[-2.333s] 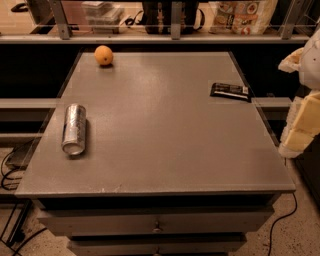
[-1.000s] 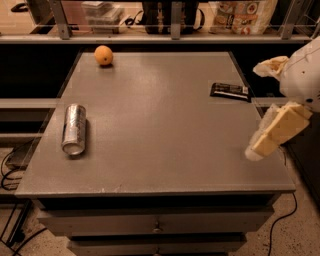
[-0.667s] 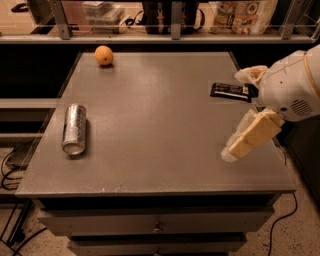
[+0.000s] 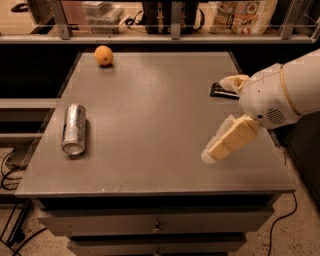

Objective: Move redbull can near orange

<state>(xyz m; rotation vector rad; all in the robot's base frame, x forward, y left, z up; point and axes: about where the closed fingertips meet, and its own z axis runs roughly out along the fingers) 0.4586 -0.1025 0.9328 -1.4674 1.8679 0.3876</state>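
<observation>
Table (image 4: 160, 172), grey with a matte top, is viewed from above its front edge. Drawer fronts (image 4: 150, 220) are seen below that edge, and cables (image 4: 10, 170) are seen on the speckled floor at the lower left.

Over the right front part of the top, the gripper (image 4: 216, 119) is held at the end of a white arm (image 4: 285, 87) that enters from the right. Its two pale fingers (image 4: 230, 141) are spread wide apart, and nothing is held between them. The lower finger is angled down toward the table's front. The upper finger is seen farther back.

The can (image 4: 74, 128) is laid on its side near the left edge, with its length running front to back and its shiny rim turned to the front. It is placed well apart from the gripper, across the width of the top and at much the same depth.

Farther back on the right, a flat black bar (image 4: 219, 92) is partly covered by the upper finger. The orange (image 4: 103, 55) is set near the far left corner, beyond the can and well apart from it.

Behind the table, a shelf (image 4: 150, 38) with metal uprights is seen, loaded with a dark bag (image 4: 170, 12) and printed packets (image 4: 243, 15).

Counted on the top: one can, one orange, one bar. One gripper is shown.
</observation>
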